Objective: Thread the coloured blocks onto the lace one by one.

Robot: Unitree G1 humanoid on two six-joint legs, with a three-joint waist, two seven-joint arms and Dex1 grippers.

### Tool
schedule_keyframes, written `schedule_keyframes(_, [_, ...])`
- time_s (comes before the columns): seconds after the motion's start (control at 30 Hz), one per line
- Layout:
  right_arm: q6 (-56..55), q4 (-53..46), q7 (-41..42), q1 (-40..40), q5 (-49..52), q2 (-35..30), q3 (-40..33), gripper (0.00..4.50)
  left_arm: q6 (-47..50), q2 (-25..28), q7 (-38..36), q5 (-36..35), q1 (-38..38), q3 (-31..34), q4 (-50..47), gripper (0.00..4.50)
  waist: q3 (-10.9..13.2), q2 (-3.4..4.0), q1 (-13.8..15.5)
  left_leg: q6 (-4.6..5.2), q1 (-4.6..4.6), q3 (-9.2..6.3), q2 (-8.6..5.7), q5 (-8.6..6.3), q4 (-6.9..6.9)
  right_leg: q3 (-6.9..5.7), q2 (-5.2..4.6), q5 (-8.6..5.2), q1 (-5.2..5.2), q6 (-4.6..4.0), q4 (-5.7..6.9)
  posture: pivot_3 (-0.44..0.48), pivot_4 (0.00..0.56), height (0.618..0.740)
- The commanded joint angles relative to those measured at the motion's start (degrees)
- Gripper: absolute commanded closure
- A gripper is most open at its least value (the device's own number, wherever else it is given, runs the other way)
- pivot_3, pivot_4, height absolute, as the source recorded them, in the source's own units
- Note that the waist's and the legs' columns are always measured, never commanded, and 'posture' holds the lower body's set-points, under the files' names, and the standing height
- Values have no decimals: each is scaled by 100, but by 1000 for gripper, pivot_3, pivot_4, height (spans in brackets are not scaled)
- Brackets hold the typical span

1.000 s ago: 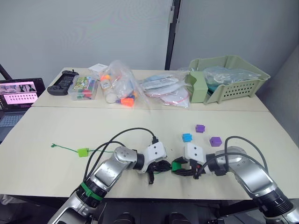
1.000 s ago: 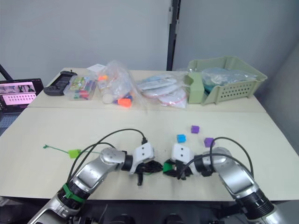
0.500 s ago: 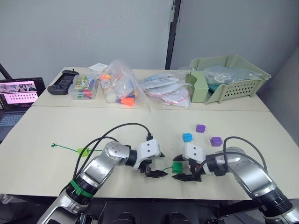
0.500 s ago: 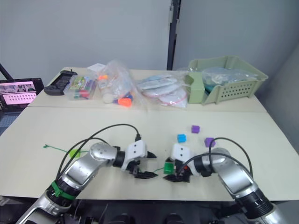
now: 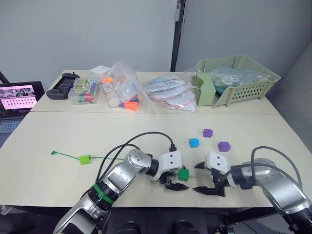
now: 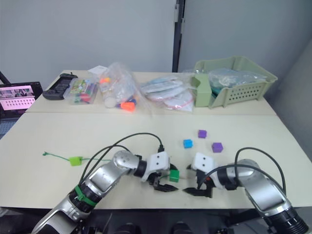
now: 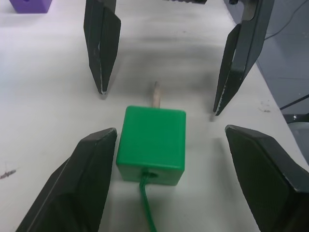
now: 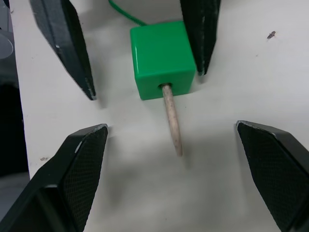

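The dark green cube [image 7: 152, 143] sits on the table [image 5: 58, 131] near the front edge, between the 2 grippers. The lace [image 7: 147, 209] goes in one side of it and the pale tip [image 8: 172, 119] sticks out the other side. The left gripper [image 5: 176, 185] has its jaws apart around the cube. The right gripper [image 5: 208, 183] faces it, jaws apart, holding nothing. The lime green block [image 5: 85, 159] sits farther back along the lace. The blue cube [image 5: 194, 142] and 2 purple cubes [image 5: 224, 146] lie loose behind the grippers.
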Motion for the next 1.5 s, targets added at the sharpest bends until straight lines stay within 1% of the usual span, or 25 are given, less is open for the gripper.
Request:
schedule_keyframes(0.03, [-73,-135,-63,-66,22,31,-16,0,-43,-40,-9,-4,-137,90,-67,2253,0,0,1,0,0,0,0,0,0,0,0,0,0,0,0,0,150,740])
schedule_keyframes(0.13, [-73,-96,-78,-101,22,45,19,0,-36,-2,-20,-8,-118,109,-105,3222,0,0,2,0,0,0,0,0,0,0,0,0,0,0,0,0,150,740])
schedule_keyframes(0.17, [-78,-74,-80,-116,16,52,31,0,-36,5,-21,-7,-114,110,-112,3322,0,0,2,0,0,0,0,0,0,0,0,0,0,0,0,0,150,740])
schedule_keyframes(0.2, [-93,-50,-78,-126,6,58,42,0,-36,9,-19,-6,-112,109,-115,3321,0,0,2,0,0,0,0,0,0,0,0,0,0,0,0,0,150,740])
schedule_keyframes(0.3, [-142,29,-79,-163,-44,76,102,835,-30,16,-11,-2,-115,105,-125,3321,0,0,2,0,0,0,0,0,0,0,0,0,0,0,0,0,150,740])
schedule_keyframes(0.37, [-189,79,-69,-189,-84,71,147,1556,-29,20,-11,-5,-123,112,-124,3321,0,0,2,0,0,0,0,0,0,0,0,0,0,0,0,0,150,740])
schedule_keyframes(0.5, [-291,218,-84,-248,-205,46,236,2859,-21,86,-62,-49,-149,180,-175,3321,0,0,1,0,1,0,0,0,0,-1,0,0,0,0,0,0,150,740])
schedule_keyframes(0.57, [-361,271,-85,-250,-233,29,251,3622,9,141,-93,-85,-159,240,-219,3321,0,0,0,0,2,0,0,0,0,-1,0,0,1,-1,1,0,150,740])
schedule_keyframes(0.67, [-399,279,-77,-254,-208,25,232,4464,34,220,-122,-97,-161,302,-243,3321,0,0,1,0,3,-1,0,0,0,-1,0,1,1,-1,2,0,150,740])
schedule_keyframes(0.9, [-390,55,-6,-354,-90,-122,56,4500,114,434,-209,-114,-166,395,-316,3321,0,0,1,0,1,0,0,0,2,-1,0,1,0,-1,3,0,150,740])
schedule_keyframes(1.03, [-283,-209,41,-244,82,-394,-260,4500,219,736,-336,-221,-75,558,-513,3321,0,1,2,0,-1,-1,1,0,3,-1,0,1,-1,-1,3,0,150,740])
schedule_keyframes(1.17, [-142,-342,94,107,304,-722,-815,4500,255,1058,-437,-302,19,724,-672,3321,0,1,4,0,-1,-2,2,0,3,-2,0,1,-1,-1,3,0,150,740])
schedule_keyframes(1.27, [-68,-320,141,748,431,-1011,-1469,4500,313,1292,-532,-415,102,927,-766,3321,0,0,53,0,-2,-2,0,0,3,-3,-3,1,0,-1,3,0,150,740])
schedule_keyframes(1.33, [-17,-372,142,1068,517,-1076,-1736,4500,281,1446,-604,-437,150,982,-756,3321,0,1,48,0,-3,1,1,0,4,-2,-3,1,0,-1,1,0,150,740])
schedule_keyframes(1.5, [129,-568,30,1516,612,-1092,-1997,4500,-108,1884,-935,-417,265,1112,-468,3321,0,1,-6,0,3,2,4,0,4,-1,1,1,1,-2,4,0,150,740])
